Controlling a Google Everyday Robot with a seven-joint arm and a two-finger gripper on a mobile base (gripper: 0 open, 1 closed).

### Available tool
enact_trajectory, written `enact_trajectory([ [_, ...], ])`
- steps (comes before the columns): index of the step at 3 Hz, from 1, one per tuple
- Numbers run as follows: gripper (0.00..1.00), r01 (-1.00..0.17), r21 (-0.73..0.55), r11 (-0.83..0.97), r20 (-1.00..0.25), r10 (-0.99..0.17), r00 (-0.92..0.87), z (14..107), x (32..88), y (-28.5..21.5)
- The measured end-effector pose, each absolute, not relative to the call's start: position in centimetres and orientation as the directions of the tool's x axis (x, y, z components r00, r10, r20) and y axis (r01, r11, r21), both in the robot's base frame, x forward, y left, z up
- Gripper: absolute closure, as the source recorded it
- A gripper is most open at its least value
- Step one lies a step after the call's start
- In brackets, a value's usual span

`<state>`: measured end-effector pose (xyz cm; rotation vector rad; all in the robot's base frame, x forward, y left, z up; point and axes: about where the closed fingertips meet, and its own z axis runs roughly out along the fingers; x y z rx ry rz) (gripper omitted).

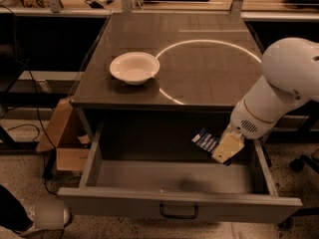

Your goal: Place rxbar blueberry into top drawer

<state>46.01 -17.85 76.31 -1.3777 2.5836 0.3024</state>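
The broad grey-brown flat-topped cabinet (209, 78) fills the middle of the view. Below its front edge the wide, shallow grey top drawer (124, 205) stands pulled fully out, its floor bare and its dark metal pull handle (178, 212) at the centre of the front panel. The bulky white robot arm (279, 88) reaches down from the right over the drawer's right rear part, wrist angled downward and inward. A round white bowl (134, 67) sits on the cabinet top, well apart from the arm. The beige-fingered gripper (223, 148) hangs above the open cavity, clenched on one end of the small flat dark blue rxbar blueberry (205, 141). The bar juts from the claw toward the drawer's middle, its long axis slanted, directly over the drawer floor but not touching it; a short descent and release looks sufficient.
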Motion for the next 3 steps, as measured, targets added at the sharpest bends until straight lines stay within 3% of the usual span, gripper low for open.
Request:
enact_trajectory([
  [3, 1.00, -0.812, 0.156, 0.563, -0.320, -0.749, -0.580, 70.6, 45.6, -14.2],
])
